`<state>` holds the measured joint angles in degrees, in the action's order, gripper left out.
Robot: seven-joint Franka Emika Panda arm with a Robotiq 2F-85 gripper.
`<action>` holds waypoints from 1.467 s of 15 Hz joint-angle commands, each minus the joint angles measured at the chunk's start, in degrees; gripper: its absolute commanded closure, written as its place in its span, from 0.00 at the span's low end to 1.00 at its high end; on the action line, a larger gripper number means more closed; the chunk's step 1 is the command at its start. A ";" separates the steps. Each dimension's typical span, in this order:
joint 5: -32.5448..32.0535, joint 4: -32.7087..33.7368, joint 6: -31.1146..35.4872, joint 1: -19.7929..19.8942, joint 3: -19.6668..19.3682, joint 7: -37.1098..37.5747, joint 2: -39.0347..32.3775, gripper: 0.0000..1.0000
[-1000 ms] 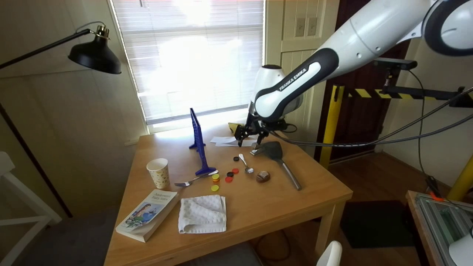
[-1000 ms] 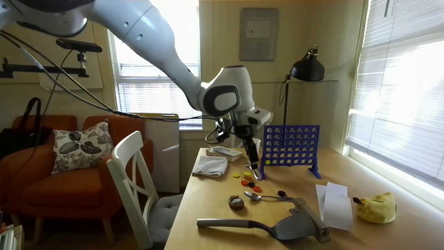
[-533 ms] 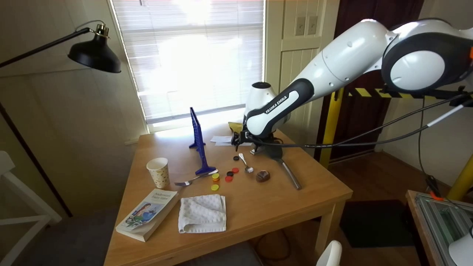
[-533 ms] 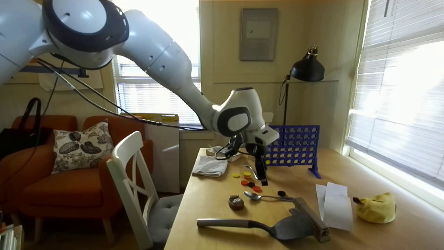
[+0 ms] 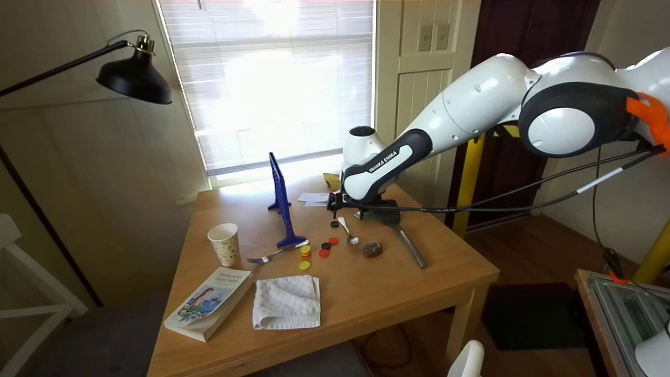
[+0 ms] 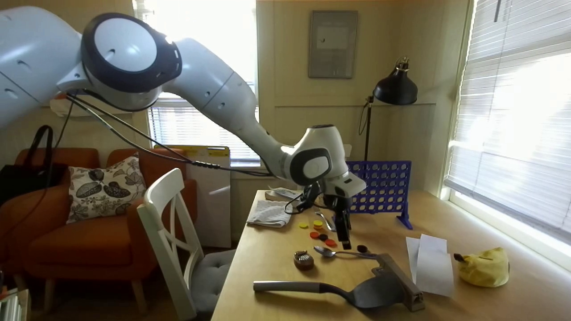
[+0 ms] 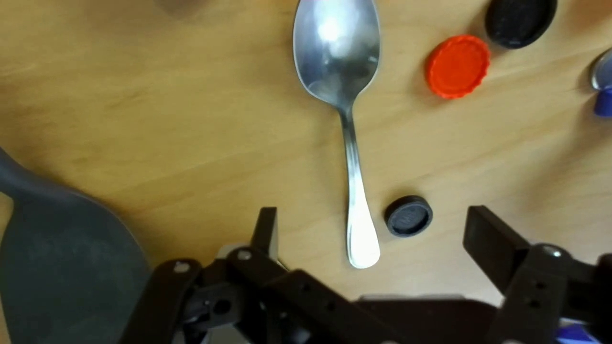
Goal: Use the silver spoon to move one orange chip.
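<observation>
The silver spoon (image 7: 337, 57) lies on the table, bowl away from the gripper, in the wrist view; it also shows in both exterior views (image 5: 352, 241) (image 6: 325, 252). My gripper (image 7: 373, 210) is open and empty above the spoon's handle end. The handle end and a black chip (image 7: 409, 216) show between its fingers. In an exterior view the gripper (image 6: 345, 245) hangs over the handle. An orange-red chip (image 7: 458, 67) lies right of the spoon's bowl; another (image 5: 324, 253) lies nearby. An orange chip (image 6: 318, 228) sits under a yellow one.
A dark spatula (image 7: 71, 267) lies left of the gripper, against a brown bar-shaped object (image 6: 401, 285). A brown round object (image 6: 304, 260) lies near the spoon's bowl. A blue upright rack (image 6: 379, 187), fork (image 5: 267, 259), cup (image 5: 224, 243), book (image 5: 209, 306) and white cloth (image 5: 287, 303) stand around.
The arm has come down, and the gripper has lowered toward the spoon's handle, moving right in one exterior picture and down in another. The spoon and chips have not moved.
</observation>
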<state>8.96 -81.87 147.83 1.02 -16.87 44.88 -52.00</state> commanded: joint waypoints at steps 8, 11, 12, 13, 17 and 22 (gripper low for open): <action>-0.84 8.38 -6.57 2.40 1.67 0.53 -5.22 0.00; -0.80 9.06 -6.98 2.82 1.91 0.26 -6.03 0.29; -0.84 9.35 -6.95 2.93 1.95 0.11 -6.34 0.31; -0.79 9.59 -7.02 3.10 2.12 -0.08 -6.62 0.37; -0.62 9.95 -6.99 3.61 2.85 -0.91 -7.08 0.67; -0.71 10.22 -8.05 3.89 3.56 -2.17 -7.31 0.99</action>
<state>8.92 -74.37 141.79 3.73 -14.63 43.86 -57.96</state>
